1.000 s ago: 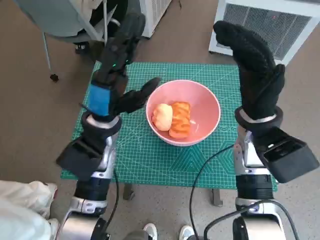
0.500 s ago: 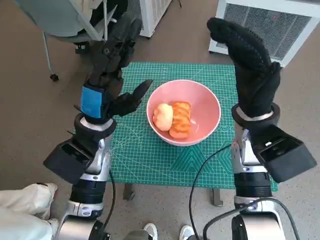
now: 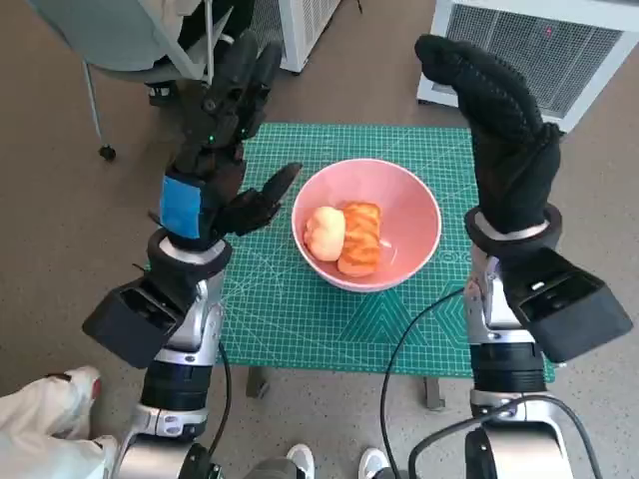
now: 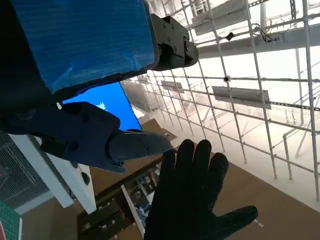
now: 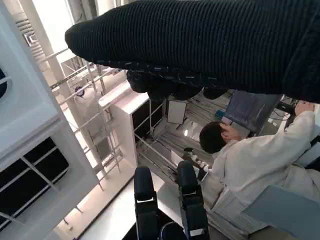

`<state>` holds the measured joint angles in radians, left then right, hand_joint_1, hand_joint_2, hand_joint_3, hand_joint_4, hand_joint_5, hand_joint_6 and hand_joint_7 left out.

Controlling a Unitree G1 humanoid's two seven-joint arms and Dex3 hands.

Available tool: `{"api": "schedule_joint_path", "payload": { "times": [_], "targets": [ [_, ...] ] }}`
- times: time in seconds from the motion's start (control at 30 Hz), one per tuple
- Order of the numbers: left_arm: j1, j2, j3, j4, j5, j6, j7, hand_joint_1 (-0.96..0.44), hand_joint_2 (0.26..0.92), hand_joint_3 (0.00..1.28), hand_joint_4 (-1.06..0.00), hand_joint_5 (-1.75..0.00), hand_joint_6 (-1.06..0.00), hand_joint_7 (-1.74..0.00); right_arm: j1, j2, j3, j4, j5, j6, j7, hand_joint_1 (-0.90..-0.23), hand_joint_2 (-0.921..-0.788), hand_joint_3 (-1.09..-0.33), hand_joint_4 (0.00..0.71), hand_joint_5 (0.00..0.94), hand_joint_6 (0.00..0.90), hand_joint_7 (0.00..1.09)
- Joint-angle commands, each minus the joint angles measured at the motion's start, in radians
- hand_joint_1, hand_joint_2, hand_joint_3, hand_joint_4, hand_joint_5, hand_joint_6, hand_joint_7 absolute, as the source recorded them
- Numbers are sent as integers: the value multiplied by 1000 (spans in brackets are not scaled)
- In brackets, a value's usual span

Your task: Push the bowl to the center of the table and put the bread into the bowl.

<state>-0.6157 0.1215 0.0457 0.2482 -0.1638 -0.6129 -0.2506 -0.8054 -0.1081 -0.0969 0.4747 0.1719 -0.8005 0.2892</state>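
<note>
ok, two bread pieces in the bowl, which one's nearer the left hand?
The pale round bun, lying on the left hand's side of the pink bowl. The orange glazed bread lies beside it, toward the bowl's middle.

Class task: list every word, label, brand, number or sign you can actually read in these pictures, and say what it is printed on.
None can be read.
Green cutting mat: white grid lines and fine edge markings, too small to read.
Blue tape on the left hand: no print visible.
Pink bowl and bread: no writing.
</note>
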Motion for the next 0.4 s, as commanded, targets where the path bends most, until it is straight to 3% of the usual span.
{"api": "schedule_joint_path", "payload": {
  "times": [0.03,0.4],
  "targets": [
    [11,0,2,-26,-8,10,-9,-315,921,369,-293,-10,-277,-138,6,2,1,3,1,9,-3,-584,-921,-771,325,64,0,747],
    [15,3,2,-36,6,28,-7,-315,921,371,-285,-3,-270,-134,3,2,-1,16,7,6,2,-578,-921,-773,327,60,0,746]
  ]
}}
